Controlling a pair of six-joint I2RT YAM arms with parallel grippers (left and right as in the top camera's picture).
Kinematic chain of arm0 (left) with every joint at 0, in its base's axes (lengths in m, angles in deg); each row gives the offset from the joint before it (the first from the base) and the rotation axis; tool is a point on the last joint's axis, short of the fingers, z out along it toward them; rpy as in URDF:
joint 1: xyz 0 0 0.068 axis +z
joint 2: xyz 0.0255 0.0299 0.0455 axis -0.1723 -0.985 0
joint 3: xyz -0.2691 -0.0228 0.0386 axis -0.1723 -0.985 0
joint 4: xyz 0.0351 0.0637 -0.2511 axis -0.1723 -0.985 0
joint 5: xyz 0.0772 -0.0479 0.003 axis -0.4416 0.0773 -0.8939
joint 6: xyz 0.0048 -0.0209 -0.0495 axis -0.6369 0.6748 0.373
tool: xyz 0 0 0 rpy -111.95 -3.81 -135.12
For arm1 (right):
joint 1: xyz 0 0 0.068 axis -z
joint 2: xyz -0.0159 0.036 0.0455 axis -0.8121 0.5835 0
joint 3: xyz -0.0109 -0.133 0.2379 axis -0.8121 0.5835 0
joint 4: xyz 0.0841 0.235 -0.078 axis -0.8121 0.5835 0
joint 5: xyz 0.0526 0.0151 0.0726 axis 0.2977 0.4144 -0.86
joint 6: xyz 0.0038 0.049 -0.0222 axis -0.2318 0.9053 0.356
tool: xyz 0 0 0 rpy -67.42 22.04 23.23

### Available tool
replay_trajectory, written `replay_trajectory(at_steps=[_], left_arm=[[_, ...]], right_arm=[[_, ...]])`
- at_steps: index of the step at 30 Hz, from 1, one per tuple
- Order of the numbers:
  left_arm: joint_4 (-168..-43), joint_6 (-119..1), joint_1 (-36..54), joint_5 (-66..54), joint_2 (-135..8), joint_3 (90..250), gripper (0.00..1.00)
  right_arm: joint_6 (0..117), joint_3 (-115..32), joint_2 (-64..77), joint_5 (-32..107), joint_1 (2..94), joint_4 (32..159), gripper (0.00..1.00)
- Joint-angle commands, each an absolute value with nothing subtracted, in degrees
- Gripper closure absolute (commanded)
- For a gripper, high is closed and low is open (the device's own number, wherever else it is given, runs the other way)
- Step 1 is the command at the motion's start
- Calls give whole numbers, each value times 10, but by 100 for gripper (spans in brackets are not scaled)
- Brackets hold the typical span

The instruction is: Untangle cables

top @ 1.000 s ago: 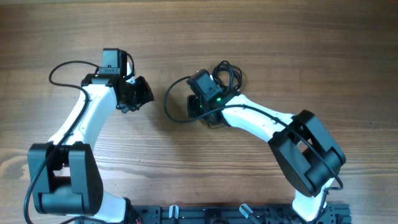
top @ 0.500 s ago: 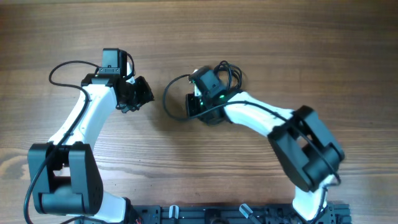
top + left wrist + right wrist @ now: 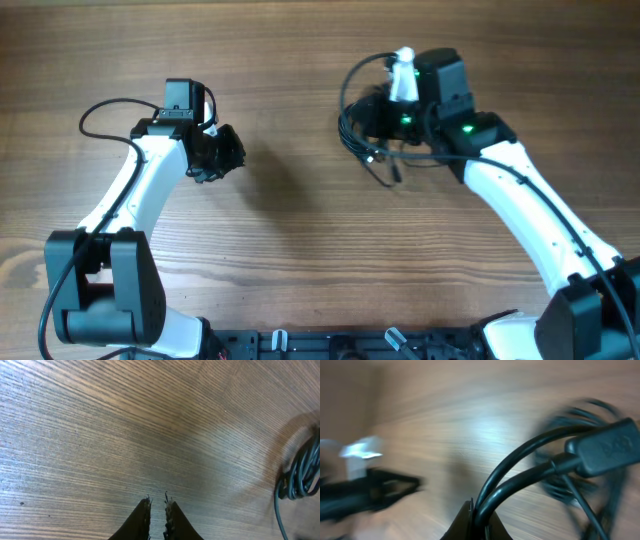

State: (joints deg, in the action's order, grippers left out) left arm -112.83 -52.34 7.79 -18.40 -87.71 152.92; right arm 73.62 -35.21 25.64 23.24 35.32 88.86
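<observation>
Tangle of thin black cables [image 3: 365, 130], bunched right of the table's centre toward the far edge, loops spilling left and toward the near side. Shifted rightward from its spot of 1 second ago.

Pinched at 2 strands by the right gripper [image 3: 479, 510], jaws closed tight around them in the right wrist view, a black plug end [image 3: 605, 452] just beyond the pinch. Heavily blurred there, so probably in motion. Cannot tell whether lifted clear of the wooden table [image 3: 300, 260] or dragged across it. Just above the bunch in the overhead view, a small white piece [image 3: 404, 72], kind unclear.

Well apart to the left, the left gripper [image 3: 157, 502], in the same place as before, fingers drawn nearly together with only a thin slit and nothing between them. At the right edge of its own view, a bit of the cable bundle.

For the task: likely a grab-and-pull just begun, the whole knot travelling with the held strands rather than opening. Probably calls for the left gripper to pin another strand, to spread the loops under tension.
</observation>
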Motion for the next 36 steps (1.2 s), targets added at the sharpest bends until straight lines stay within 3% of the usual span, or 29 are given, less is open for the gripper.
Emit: replay_trajectory(at_steps=[1,11,20,28,32,36], left_arm=[[-1128,-529,79,-185,-884,1524,86],[-1128,-529,79,-186,-884,1524,85],[-1127,-543,79,-186,-884,1524,84],[-1123,-543,79,-185,-884,1524,75],[-1123,-543,79,-185,-884,1524,69],[-1123,-543,79,-185,-884,1524,63]], right_arm=[[732,-327,287,388,368,924,96],[735,-295,398,527,372,925,96],[731,-296,460,539,393,940,92],[668,-337,427,439,405,977,53],[646,-380,390,405,404,1020,43],[629,-412,342,378,404,1042,12]])
